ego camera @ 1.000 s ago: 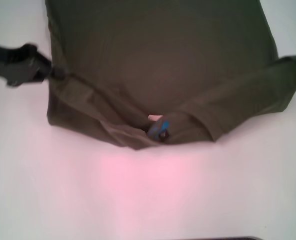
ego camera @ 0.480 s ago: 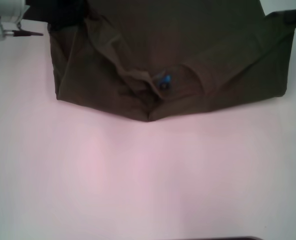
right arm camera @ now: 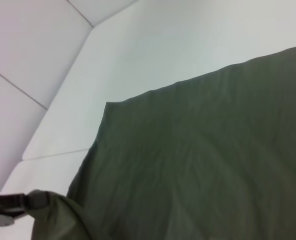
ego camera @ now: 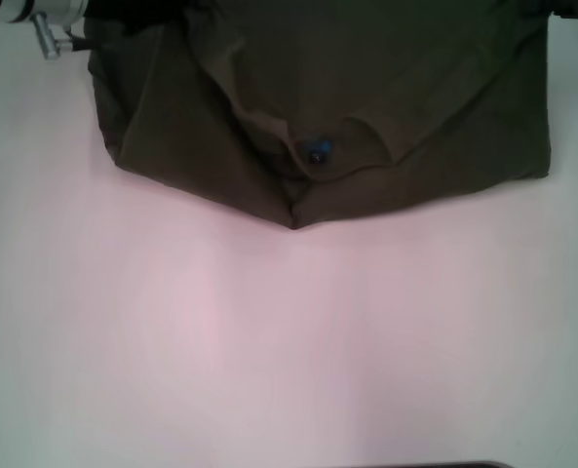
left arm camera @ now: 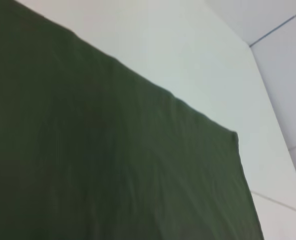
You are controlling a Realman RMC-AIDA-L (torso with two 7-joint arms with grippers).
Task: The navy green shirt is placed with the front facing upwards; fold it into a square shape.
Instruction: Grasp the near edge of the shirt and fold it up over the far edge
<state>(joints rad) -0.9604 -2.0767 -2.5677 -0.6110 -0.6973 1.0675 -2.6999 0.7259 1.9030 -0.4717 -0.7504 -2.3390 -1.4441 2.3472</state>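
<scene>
The navy green shirt (ego camera: 366, 88) lies at the far side of the white table, plain olive side up. Its near part is folded over, so the near edge forms a shallow V. The collar with its small blue label (ego camera: 318, 151) sits in the middle of that fold. My left gripper (ego camera: 113, 15) is at the shirt's left side, and the right wrist view shows this left gripper (right arm camera: 18, 202) pinched on a bunched edge of the shirt (right arm camera: 212, 150). My right gripper (ego camera: 561, 8) barely shows at the top right, with cloth drawn up to it. In the left wrist view the shirt (left arm camera: 88, 150) lies flat.
The bare white table (ego camera: 289, 341) stretches from the shirt to the near edge. A dark strip (ego camera: 435, 465) lies along that edge. Beyond the shirt, the wrist views show the table's far edge (right arm camera: 58, 152) and pale floor tiles (left arm camera: 287, 75).
Both grippers have moved toward the far side, carrying the shirt's folded sides with them. The near edge and collar have shifted away from me. The pink patch beside the label no longer shows.
</scene>
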